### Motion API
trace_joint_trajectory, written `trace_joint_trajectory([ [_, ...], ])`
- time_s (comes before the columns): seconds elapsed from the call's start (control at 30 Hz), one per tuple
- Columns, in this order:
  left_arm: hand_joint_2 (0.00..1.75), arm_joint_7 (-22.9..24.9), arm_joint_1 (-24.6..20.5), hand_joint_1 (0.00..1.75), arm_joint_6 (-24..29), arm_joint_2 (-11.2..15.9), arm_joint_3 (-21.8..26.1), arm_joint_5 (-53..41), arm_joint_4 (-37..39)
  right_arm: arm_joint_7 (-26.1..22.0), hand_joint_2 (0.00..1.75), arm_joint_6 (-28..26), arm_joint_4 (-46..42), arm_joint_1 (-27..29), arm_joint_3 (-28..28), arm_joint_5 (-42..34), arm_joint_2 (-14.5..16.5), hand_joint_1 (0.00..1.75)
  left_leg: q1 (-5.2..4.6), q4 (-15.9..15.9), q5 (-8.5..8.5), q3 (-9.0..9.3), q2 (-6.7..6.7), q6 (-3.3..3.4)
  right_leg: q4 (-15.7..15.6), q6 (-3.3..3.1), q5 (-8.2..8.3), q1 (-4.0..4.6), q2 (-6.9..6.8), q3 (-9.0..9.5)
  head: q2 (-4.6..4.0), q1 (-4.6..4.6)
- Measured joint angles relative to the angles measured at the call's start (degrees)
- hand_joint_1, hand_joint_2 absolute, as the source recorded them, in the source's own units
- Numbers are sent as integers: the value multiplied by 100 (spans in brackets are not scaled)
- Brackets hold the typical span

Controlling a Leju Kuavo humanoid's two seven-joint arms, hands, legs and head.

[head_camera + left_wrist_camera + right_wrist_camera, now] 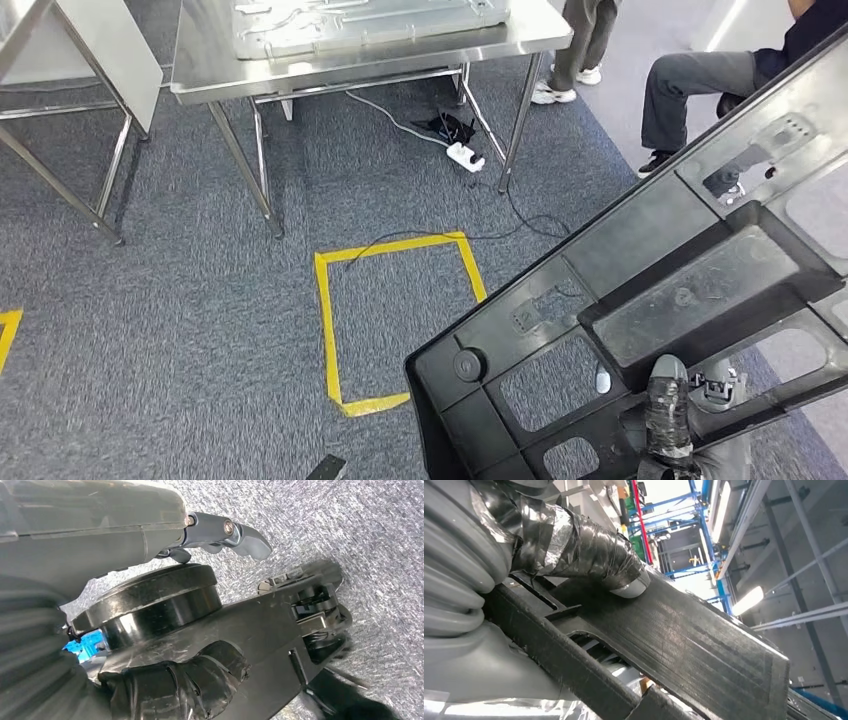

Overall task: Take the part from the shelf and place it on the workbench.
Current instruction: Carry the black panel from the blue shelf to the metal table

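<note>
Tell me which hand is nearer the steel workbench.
Cannot tell. The right hand holds the black part, well short of the workbench; the left hand is empty.

Open carpet (pixel 200 330) ahead; workbench legs (pixel 245 165) and cables (pixel 440 130) beyond.

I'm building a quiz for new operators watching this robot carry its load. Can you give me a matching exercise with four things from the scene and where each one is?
Things:
1. black plastic part
2. yellow tape square
3. white power strip
4. metal panel

Places:
A. on the carpet under the steel workbench
B. lying on top of the steel workbench
C. held by the right hand
D. marked on the carpet in front of the workbench

Pairs: 1-C, 2-D, 3-A, 4-B
</note>
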Motion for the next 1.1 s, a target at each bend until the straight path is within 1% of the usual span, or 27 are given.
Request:
trace_joint_trajectory([
  [0.03,175,1,4,0,0,0,0,0,0,0,175,0,0,3,-3,5,0,175,2,0,-46,61,-9,-6,-81,13,105,-9,0,-62,0,1],
  [0.07,175,2,6,0,0,-1,0,0,0,0,175,0,0,3,-5,10,0,175,5,1,-98,135,-18,-18,-340,21,323,-19,0,-29,0,2],
  [0.1,175,3,7,0,0,-1,0,0,0,0,175,0,1,4,-6,15,0,175,9,1,-157,197,-26,-38,-718,22,628,-28,0,63,0,4],
  [0.13,175,3,5,0,0,-1,0,0,0,0,175,0,3,5,-7,19,0,175,6,11,-220,264,-32,-67,-1054,7,841,-24,-1,148,0,9],
  [0.2,175,5,-4,0,1,-1,0,0,0,0,175,0,5,11,-10,23,0,175,-4,19,-315,316,-39,-144,-1405,-74,1029,3,1,242,0,17],
  [0.23,175,6,-7,0,2,1,0,0,0,1,175,0,5,16,-12,24,0,175,-11,32,-336,348,-40,-181,-1416,-127,992,16,3,248,0,20],
  [0.3,175,7,-10,0,4,1,0,1,0,2,175,1,1,25,-14,23,2,175,-3,62,-386,390,-30,-242,-1435,-220,1012,12,13,326,0,14],
  [0.33,175,7,-15,0,8,1,0,2,0,2,175,1,-1,23,-14,22,5,175,4,163,-420,366,-20,-267,-1444,-257,986,6,12,374,0,14],
  [0.37,175,7,-23,0,12,1,0,2,0,1,175,2,-3,21,-14,16,9,175,11,354,-472,267,-9,-292,-1451,-289,962,3,8,428,0,10],
  [0.4,175,7,-28,0,16,1,0,2,0,-3,175,2,-4,20,-14,-5,15,175,19,675,-550,71,2,-314,-1458,-314,928,4,2,474,0,8],
  [0.47,175,7,-28,0,19,0,0,1,0,-35,175,3,-4,19,-14,-85,19,175,25,1370,-786,-435,12,-341,-1459,-338,843,12,-4,560,0,4],
  [0.5,175,8,-23,0,20,1,0,1,0,-73,175,3,-4,22,-14,-129,20,175,27,1576,-897,-645,15,-343,-1459,-341,791,17,-1,619,0,6],
  [0.53,175,12,-19,0,20,1,0,0,0,-118,175,4,-4,24,-14,-157,21,175,27,1590,-925,-761,17,-335,-1459,-341,735,22,3,691,0,4],
  [0.57,175,18,-16,0,20,2,0,0,0,-158,175,4,-4,26,-15,-166,21,175,26,1442,-840,-796,18,-318,-1459,-338,674,25,7,776,0,4],
  [0.6,175,26,-13,0,21,2,0,1,0,-172,175,4,-4,26,-19,-140,22,175,20,1137,-593,-763,21,-285,-1461,-332,606,28,8,867,0,6],
  [0.63,175,34,-1,0,22,3,0,2,1,-157,175,4,-4,25,-24,-89,23,175,5,809,-248,-714,25,-250,-1464,-319,541,30,8,942,0,13],
  [0.7,175,40,18,0,30,10,0,4,2,-71,175,3,3,29,-38,46,26,175,-49,384,147,-653,26,-187,-1483,-263,431,35,24,1047,0,25],
  [0.73,175,42,29,0,33,14,0,8,2,-11,175,3,8,30,-46,114,28,175,-63,313,212,-645,15,-162,-1469,-230,407,38,31,1083,0,33],
  [0.77,175,44,33,0,36,18,0,11,3,48,175,4,10,36,-52,181,30,175,-72,285,171,-609,1,-138,-1455,-197,414,45,38,1117,0,34],
  [0.8,175,46,38,0,37,19,-1,15,3,110,175,4,12,34,-58,248,31,175,-61,225,211,-526,-20,-107,-1406,-170,423,45,29,1126,0,31],
  [0.83,175,49,40,0,39,19,-1,19,3,166,175,3,12,36,-64,309,31,175,-48,176,220,-443,-33,-80,-1281,-152,446,43,26,1114,0,35],
  [0.9,175,51,30,0,45,17,-2,20,2,223,175,2,13,33,-75,382,31,175,-34,128,172,-291,-63,-28,-822,-118,379,39,21,880,0,47],
  [0.97,175,52,27,0,49,17,-2,21,2,240,175,2,13,35,-86,402,31,175,-31,124,96,-218,-111,0,-203,-82,94,42,21,430,0,69],
  [1.0,175,54,33,0,49,16,-2,22,2,250,175,2,13,38,-89,408,31,175,-29,125,52,-175,-146,4,-3,-63,-63,40,21,222,0,73],
  [1.03,175,55,42,0,49,16,-2,23,2,265,175,2,14,40,-91,414,31,175,-26,125,1,-118,-190,2,56,-47,-152,37,22,80,0,72],
  [1.07,175,57,51,0,48,16,-2,24,2,283,175,2,14,41,-92,421,31,175,-23,125,-53,-47,-239,-4,-57,-36,-114,31,26,26,0,73],
  [1.1,175,57,55,0,48,15,-2,28,2,301,175,2,15,43,-94,428,31,175,-18,125,-111,36,-294,-16,-317,-28,66,23,43,45,0,73],
])
